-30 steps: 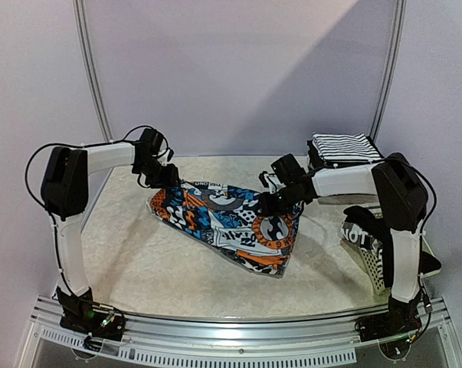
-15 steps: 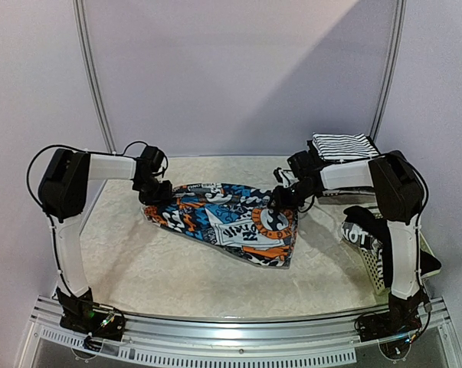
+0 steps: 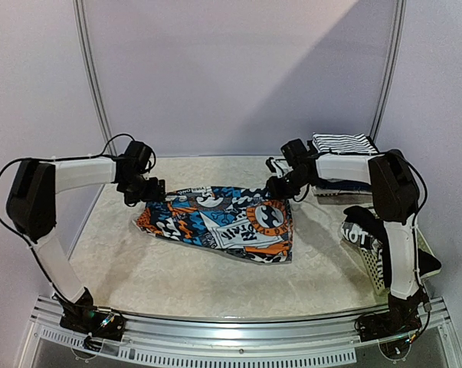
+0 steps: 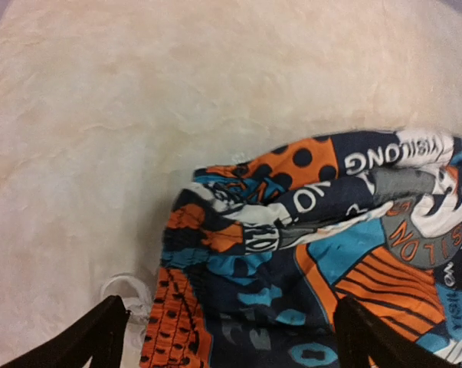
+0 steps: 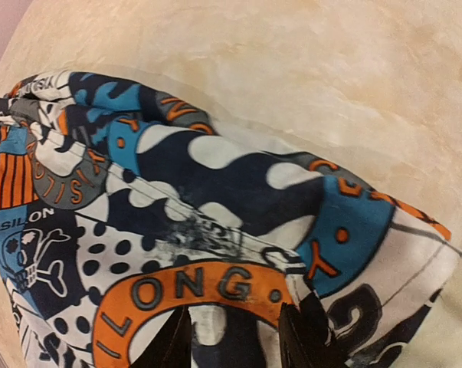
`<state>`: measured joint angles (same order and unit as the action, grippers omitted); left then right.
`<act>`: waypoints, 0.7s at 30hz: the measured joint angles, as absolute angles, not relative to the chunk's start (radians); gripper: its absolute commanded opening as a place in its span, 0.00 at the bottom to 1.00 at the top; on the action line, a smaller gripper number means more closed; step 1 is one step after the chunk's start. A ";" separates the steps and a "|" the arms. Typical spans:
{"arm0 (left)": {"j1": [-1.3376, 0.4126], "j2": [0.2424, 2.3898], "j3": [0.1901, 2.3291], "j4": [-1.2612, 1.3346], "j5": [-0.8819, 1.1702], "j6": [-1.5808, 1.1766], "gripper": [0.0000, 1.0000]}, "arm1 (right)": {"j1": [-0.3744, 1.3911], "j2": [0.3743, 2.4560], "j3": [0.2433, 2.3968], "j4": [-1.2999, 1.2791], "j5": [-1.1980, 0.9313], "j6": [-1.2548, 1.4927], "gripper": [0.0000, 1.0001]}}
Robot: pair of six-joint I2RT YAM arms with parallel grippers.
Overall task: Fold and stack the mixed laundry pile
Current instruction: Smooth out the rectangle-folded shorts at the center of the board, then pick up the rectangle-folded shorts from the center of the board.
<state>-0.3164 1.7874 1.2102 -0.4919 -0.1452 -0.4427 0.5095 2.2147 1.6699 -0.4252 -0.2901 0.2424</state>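
Note:
The orange, blue, white and black printed garment (image 3: pixel 223 222) lies spread on the cream table, folded over on itself. My left gripper (image 3: pixel 145 190) hovers over its left corner, and in the left wrist view the left gripper (image 4: pixel 231 330) stands open, its fingertips (image 4: pixel 108 322) wide apart above the printed garment (image 4: pixel 292 253). My right gripper (image 3: pixel 280 186) is at the garment's back right corner. In the right wrist view the right gripper (image 5: pixel 238 337) is part open on a fold of the printed garment (image 5: pixel 215 199). A folded white garment with thin black stripes (image 3: pixel 342 144) sits at the back right.
A white lattice basket (image 3: pixel 371 270) stands at the right edge with a black and white cloth (image 3: pixel 362 228) hanging over it. The striped garment rests on a low stack right behind the right arm. A white drawstring loop (image 4: pixel 123 290) lies on the table beside the left finger.
The left gripper has opened and let go of the printed garment's left corner, and that arm has swung out leftward. The right gripper drew its corner toward the back, so the garment lies flatter.

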 measured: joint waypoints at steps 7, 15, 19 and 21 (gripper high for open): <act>-0.276 1.614 1.105 -0.459 -0.139 -0.411 0.90 | 0.589 2.187 1.708 -0.474 -0.279 0.191 0.43; -0.173 1.596 0.878 -0.395 0.004 -0.456 0.84 | 0.635 2.072 1.630 -0.482 -0.258 0.177 0.46; -0.121 1.597 0.824 -0.346 0.097 -0.482 0.81 | 0.653 1.995 1.538 -0.471 -0.242 0.179 0.46; -0.113 1.606 0.823 -0.314 0.130 -0.492 0.79 | 0.661 1.965 1.502 -0.467 -0.234 0.181 0.46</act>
